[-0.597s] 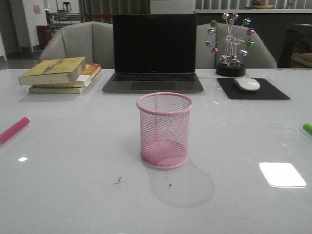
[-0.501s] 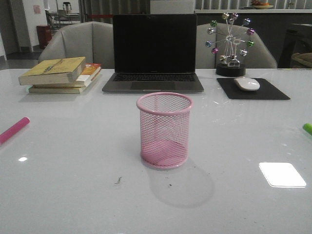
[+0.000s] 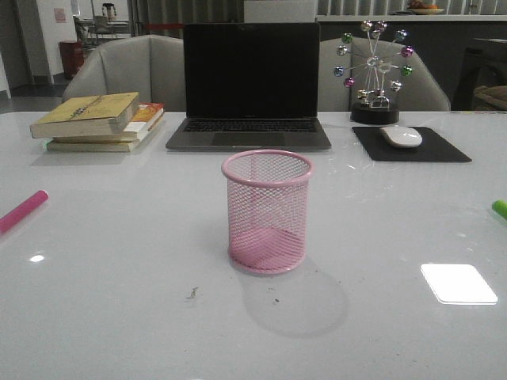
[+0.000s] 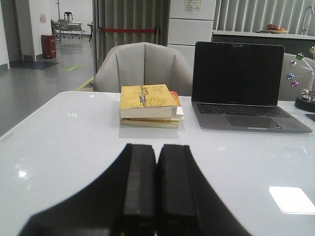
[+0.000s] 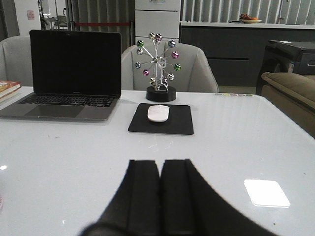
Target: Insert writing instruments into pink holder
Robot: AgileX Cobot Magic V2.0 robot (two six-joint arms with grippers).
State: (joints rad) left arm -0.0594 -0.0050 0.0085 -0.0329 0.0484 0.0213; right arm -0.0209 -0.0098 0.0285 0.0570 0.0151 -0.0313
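The pink holder [image 3: 268, 211] stands upright and empty in the middle of the white table in the front view. A magenta pen [image 3: 22, 210] lies flat at the table's left edge, partly cut off by the frame. Only the tip of the lime green pen [image 3: 500, 209] shows at the right edge. Neither gripper appears in the front view. My left gripper [image 4: 157, 147] is shut with nothing between its black fingers, seen above bare table in the left wrist view. My right gripper [image 5: 160, 162] is likewise shut and empty.
At the back stand a laptop [image 3: 249, 87], a stack of books [image 3: 99, 120] to its left, and a mouse [image 3: 402, 136] on a black pad [image 3: 412, 146] with a ball ornament [image 3: 374, 73] to its right. Chairs stand behind the table.
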